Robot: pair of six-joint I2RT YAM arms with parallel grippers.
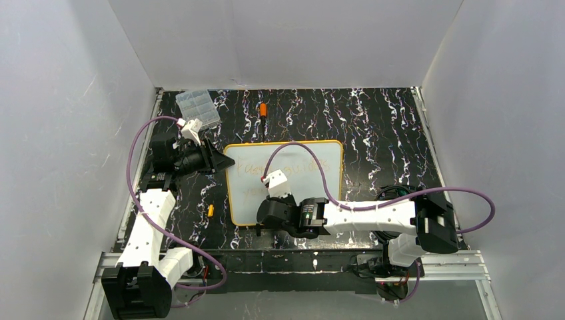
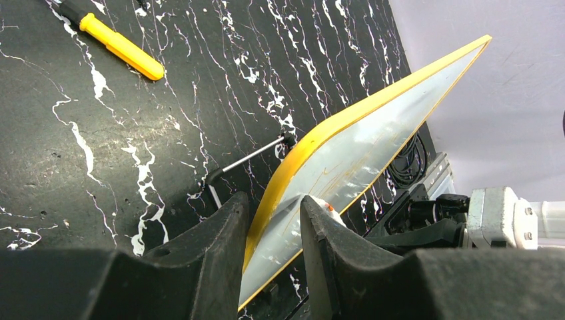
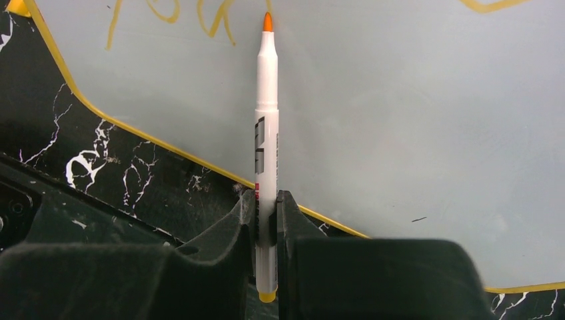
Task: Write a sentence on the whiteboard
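Black, white-veined table [image 1: 386, 133], plain white walls around it. Left: left gripper [image 2: 273, 217] is closed on the left rim of the whiteboard [image 2: 380, 127], one finger on each side of the yellow edge, likely to stop it sliding under the pen. The board lies mid-table. The sentence [image 1: 300, 167] is faint orange, in two lines. Right: right gripper [image 3: 266, 210] clamps a marker [image 3: 266, 120] low on its barrel, orange tip forward at the lower line's strokes. Can't tell if the tip touches.

We see our right gripper [image 3: 266, 203] closed tight on a white marker [image 3: 266, 100]. Its orange tip is over the whiteboard [image 3: 400, 120], just below the yellow strokes of the sentence [image 3: 110, 27]. Outside the whiteboard's yellow rim lies black marbled table [image 3: 100, 167].
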